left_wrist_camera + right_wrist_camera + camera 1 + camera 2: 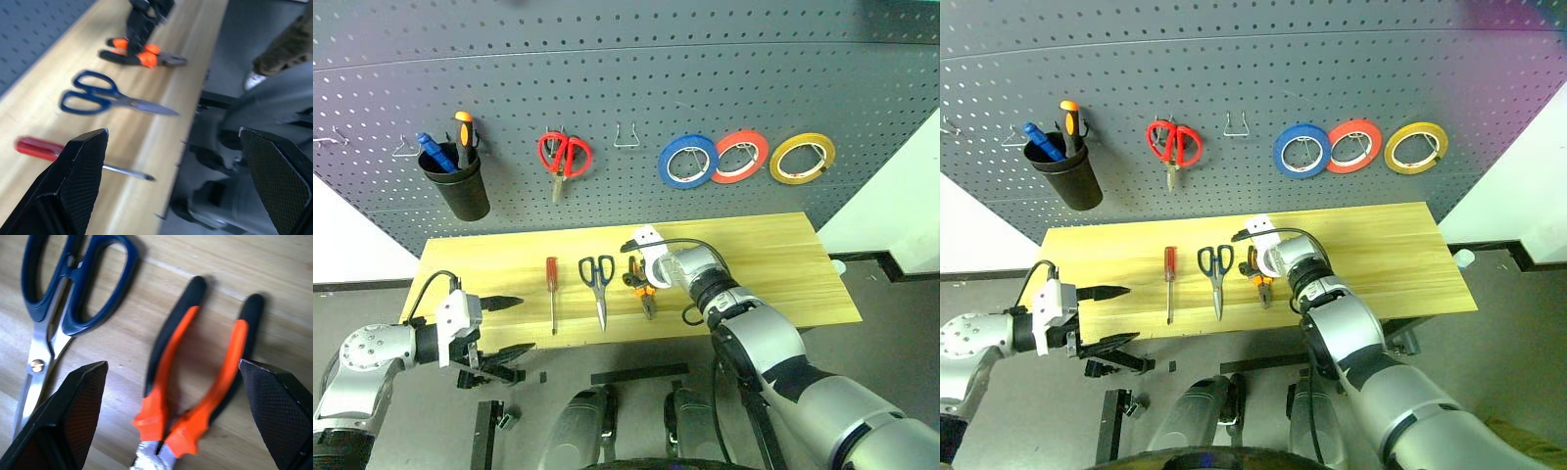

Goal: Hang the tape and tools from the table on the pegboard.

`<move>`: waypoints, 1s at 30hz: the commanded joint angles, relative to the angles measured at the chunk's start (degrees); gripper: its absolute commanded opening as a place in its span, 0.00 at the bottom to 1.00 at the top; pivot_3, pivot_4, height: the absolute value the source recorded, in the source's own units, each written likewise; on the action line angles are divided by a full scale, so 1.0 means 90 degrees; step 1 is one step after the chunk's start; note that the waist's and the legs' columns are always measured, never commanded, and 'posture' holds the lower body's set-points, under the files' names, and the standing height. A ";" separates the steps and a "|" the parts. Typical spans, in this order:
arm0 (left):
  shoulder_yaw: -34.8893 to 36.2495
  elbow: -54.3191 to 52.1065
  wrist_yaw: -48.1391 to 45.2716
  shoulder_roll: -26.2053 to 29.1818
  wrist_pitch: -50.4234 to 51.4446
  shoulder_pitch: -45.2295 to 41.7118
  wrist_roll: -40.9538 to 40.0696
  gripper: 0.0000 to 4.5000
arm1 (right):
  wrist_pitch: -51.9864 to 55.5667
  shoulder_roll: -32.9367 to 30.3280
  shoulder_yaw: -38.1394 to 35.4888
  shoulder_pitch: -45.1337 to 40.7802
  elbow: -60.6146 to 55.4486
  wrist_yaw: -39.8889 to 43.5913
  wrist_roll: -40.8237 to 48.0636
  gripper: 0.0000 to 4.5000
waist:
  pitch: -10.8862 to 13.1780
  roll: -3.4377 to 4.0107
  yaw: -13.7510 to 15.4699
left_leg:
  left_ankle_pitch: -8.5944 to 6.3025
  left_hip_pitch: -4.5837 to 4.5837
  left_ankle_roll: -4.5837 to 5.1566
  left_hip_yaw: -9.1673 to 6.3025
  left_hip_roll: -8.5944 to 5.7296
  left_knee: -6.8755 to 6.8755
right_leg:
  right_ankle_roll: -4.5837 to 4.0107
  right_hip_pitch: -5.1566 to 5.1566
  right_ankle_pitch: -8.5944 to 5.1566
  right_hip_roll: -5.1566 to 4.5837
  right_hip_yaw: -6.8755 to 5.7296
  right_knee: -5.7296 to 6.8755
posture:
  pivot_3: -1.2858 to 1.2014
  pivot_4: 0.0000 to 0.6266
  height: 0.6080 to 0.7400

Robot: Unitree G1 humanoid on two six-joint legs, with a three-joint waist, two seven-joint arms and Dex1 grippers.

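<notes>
The yellow tape hangs on a hook at the right of the dark grey pegboard. On the wooden table lie, side by side, the red-handled screwdriver, the dark-handled scissors and the orange-and-black pliers. My right gripper hovers open just above the pliers' handles, a finger on either side, with the scissors beside them. My left gripper stands open and empty at the table's front left edge, pointing toward the screwdriver.
A black cup on the pegboard's left holds a blue and an orange-black screwdriver. Red scissors, a blue tape roll and a red-orange roll also hang there. One bare hook sits between the scissors and the rolls.
</notes>
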 commanded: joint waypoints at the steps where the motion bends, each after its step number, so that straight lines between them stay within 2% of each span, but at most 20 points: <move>1: 0.0084 -0.0164 0.0092 -0.0001 -0.0043 -0.0019 0.0007 1.00 | -0.0127 0.0061 0.0081 -0.0068 0.0121 -0.0173 -0.0215 0.99 | 0.0000 -0.0001 -0.0010 | 0.0000 0.0000 0.0000 0.0001 -0.0001 -0.0003 | 0.0000 -0.0002 0.0000 0.0000 0.0001 0.0000 | 0.57 0.28 0.95; 8: 0.0010 -0.0175 0.0184 -0.0027 0.0052 -0.0135 0.0017 1.00 | -0.0343 0.0048 -0.0032 -0.0091 0.0079 -0.0242 -0.0252 0.99 | 0.0000 0.0000 -0.0013 | 0.0009 0.0000 -0.0014 0.0000 0.0000 -0.0027 | 0.0005 -0.0017 0.0003 0.0002 0.0002 0.0000 | 0.57 0.28 0.95; 18: -0.0017 -0.0136 0.0105 0.0015 0.0076 -0.0214 0.0030 1.00 | 0.0153 0.0229 -0.0366 -0.0140 0.0169 -0.0181 -0.0046 0.99 | 0.0000 -0.0001 -0.0019 | 0.0021 0.0000 -0.0032 0.0000 0.0001 -0.0065 | 0.0000 -0.0035 0.0000 0.0000 0.0003 -0.0005 | 0.56 0.27 0.95; 27: 0.0000 -0.0070 0.0040 0.0021 -0.0006 -0.0211 0.0069 1.00 | 0.0086 0.0379 -0.0301 -0.0111 0.0429 -0.0626 -0.0215 0.99 | 0.0000 -0.0001 -0.0026 | 0.0022 0.0000 -0.0034 0.0001 0.0001 -0.0070 | -0.0004 -0.0038 -0.0002 0.0001 0.0003 -0.0005 | 0.56 0.26 0.95; 30: 0.0004 -0.0049 0.0040 -0.0007 -0.0047 -0.0207 0.0083 1.00 | 0.0011 0.0411 -0.0018 -0.0085 0.0531 -0.0534 -0.0484 0.86 | -0.0001 -0.0002 -0.0027 | 0.0023 0.0000 -0.0035 0.0000 0.0001 -0.0070 | -0.0004 -0.0038 -0.0002 0.0001 0.0003 -0.0005 | 0.55 0.25 0.95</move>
